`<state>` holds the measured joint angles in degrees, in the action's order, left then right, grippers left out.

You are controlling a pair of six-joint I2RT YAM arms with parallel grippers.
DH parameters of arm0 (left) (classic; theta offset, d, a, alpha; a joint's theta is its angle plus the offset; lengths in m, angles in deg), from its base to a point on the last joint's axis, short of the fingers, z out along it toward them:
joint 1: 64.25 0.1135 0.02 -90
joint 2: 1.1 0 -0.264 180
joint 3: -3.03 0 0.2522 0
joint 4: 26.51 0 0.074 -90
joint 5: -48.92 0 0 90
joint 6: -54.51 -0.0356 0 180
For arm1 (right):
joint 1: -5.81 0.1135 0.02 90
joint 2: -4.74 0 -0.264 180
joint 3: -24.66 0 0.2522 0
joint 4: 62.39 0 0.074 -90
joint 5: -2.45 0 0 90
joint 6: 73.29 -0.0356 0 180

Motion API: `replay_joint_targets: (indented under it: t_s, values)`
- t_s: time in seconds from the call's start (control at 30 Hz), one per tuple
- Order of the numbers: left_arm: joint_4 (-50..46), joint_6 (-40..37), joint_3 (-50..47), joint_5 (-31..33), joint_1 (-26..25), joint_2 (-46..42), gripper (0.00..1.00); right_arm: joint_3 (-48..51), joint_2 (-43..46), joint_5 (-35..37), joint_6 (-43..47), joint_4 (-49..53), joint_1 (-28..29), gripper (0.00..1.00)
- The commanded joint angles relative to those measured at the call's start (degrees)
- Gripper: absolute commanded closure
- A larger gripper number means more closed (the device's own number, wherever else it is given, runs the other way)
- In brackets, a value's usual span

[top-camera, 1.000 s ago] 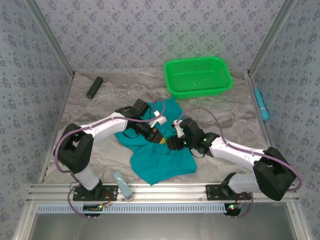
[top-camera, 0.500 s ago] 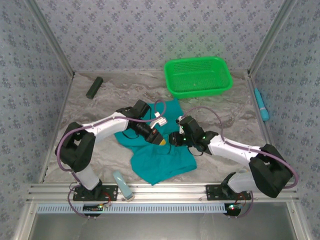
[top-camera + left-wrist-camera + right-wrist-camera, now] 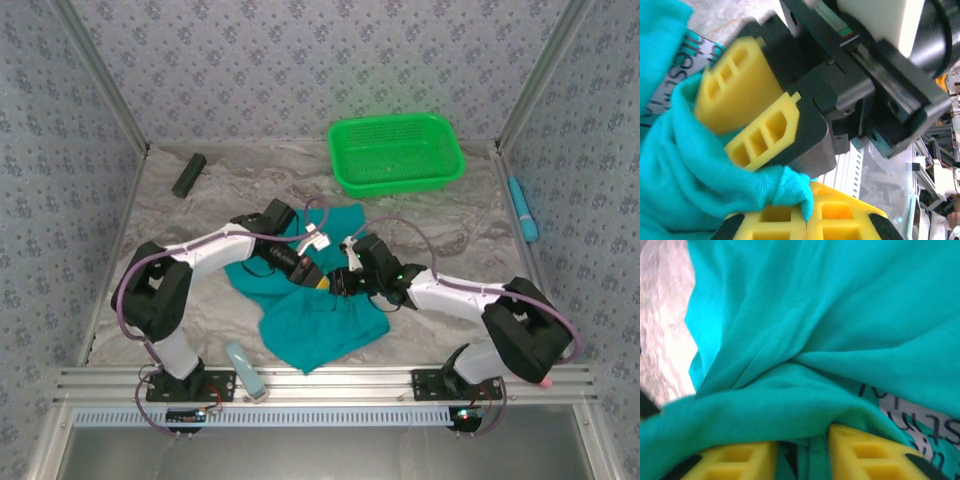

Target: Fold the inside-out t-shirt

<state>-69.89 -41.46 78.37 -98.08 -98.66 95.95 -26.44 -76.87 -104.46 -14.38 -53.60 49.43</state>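
The teal inside-out t-shirt lies crumpled in the middle of the table. Both grippers meet at its upper middle. My left gripper is shut, and the left wrist view shows a small fold of teal cloth pinched between its yellow fingers. My right gripper faces it from the right, almost touching. Its yellow fingers are still partly open and closing on shirt cloth that lies between them. A white printed patch with black letters shows on the cloth.
A bright green mesh basket stands at the back right. A black block lies at the back left. A blue tool rests by the right rail, and a pale blue object sits on the front rail.
My right gripper has slid left to meet the left gripper, and its jaws have narrowed onto the cloth. The left gripper stayed shut and hardly moved.
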Motion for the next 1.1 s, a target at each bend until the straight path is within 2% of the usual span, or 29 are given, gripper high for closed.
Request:
replay_joint_targets:
  t_s: [0.0, 0.07, 0.2, 0.3, 0.33, 0.4, 0.6, 0.63, 0.67, 0.77, 0.87, 0.93, 1.0, 1.07]
  values:
    - [2.70, -1.49, -1.58, 1.85, 2.30, 0.15, 0.98, -1.19, -0.84, -2.30, 3.01, 0.27, 0.57, 0.98]
    - [2.47, -1.61, -2.56, 6.36, 3.44, 0.39, 0.95, -1.19, -0.27, -1.09, 4.95, 1.75, -0.12, 1.00]
    - [2.95, -1.52, -4.31, 15.00, 5.65, 1.43, 0.89, -0.32, 2.92, -3.57, 7.21, 2.99, -3.74, 1.00]
    - [5.31, 2.63, -5.04, 23.36, 7.36, 2.65, 0.79, -1.02, 4.45, 0.89, 9.34, 9.57, -6.20, 1.00]
    - [5.88, 3.54, -4.81, 24.62, 7.64, 3.12, 0.70, -1.44, 4.28, 3.24, 9.95, 11.80, -6.56, 1.00]
    - [6.21, 3.73, -4.39, 24.64, 7.56, 3.41, 0.61, -2.21, 3.42, 6.32, 11.14, 14.57, -6.88, 1.00]
    - [8.76, 6.46, -4.70, 27.14, 6.91, -0.03, 0.61, -4.04, 2.93, 4.97, 13.92, 18.69, -7.66, 1.00]
    - [8.95, 7.01, -5.00, 26.99, 6.69, -1.38, 0.61, -4.88, 3.18, 7.77, 13.95, 21.49, -8.11, 0.87]
    - [9.12, 7.45, -5.28, 26.72, 6.41, -3.00, 0.61, -6.62, 3.29, 13.65, 12.78, 25.96, -8.35, 0.77]
    - [11.73, 11.73, -7.89, 30.28, 4.20, -8.75, 0.61, -12.38, 4.24, 21.55, 11.16, 36.72, -6.77, 0.74]
    - [17.02, 19.23, -12.41, 30.55, 2.10, -13.48, 0.61, -15.12, 6.68, 19.35, 11.00, 38.89, -2.36, 0.65]
    - [19.84, 21.84, -15.34, 29.87, -0.13, -16.22, 0.60, -15.50, 7.59, 14.44, 12.76, 37.81, -0.48, 0.61]
    - [21.39, 25.42, -17.34, 29.76, -2.15, -18.03, 0.58, -15.19, 6.88, 8.76, 15.06, 35.49, 0.06, 0.60]
    - [24.40, 29.51, -19.06, 26.71, -3.58, -18.10, 0.57, -14.89, 4.68, 4.78, 16.14, 33.26, -0.01, 0.60]
